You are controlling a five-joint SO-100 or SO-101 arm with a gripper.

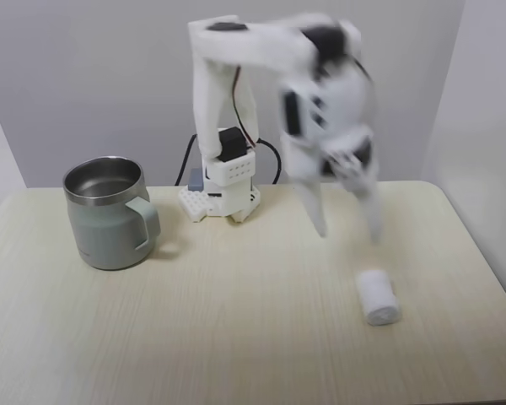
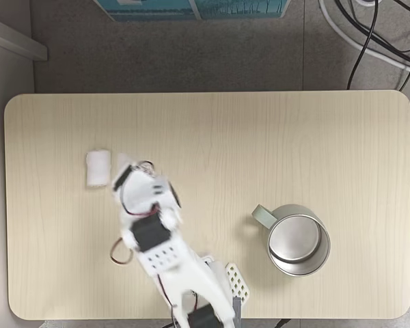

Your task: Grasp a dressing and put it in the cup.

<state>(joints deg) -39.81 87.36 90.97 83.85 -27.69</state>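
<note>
The dressing (image 1: 377,297) is a small white fuzzy roll lying on its side on the right part of the table in one fixed view, and at the left (image 2: 98,168) in the fixed view from above. My white gripper (image 1: 347,229) hangs motion-blurred above and behind it, open, with its two fingers spread and nothing between them. From above, the gripper (image 2: 125,166) sits just right of the roll. The pale green cup (image 1: 110,218) stands upright and empty at the far side of the table, its steel interior showing (image 2: 297,240).
The arm's base (image 1: 222,190) is fixed at the table's edge with cables behind it. The wooden tabletop (image 2: 212,137) has rounded corners. A blue box (image 2: 191,8) and black and white cables (image 2: 369,34) lie on the floor beyond the table.
</note>
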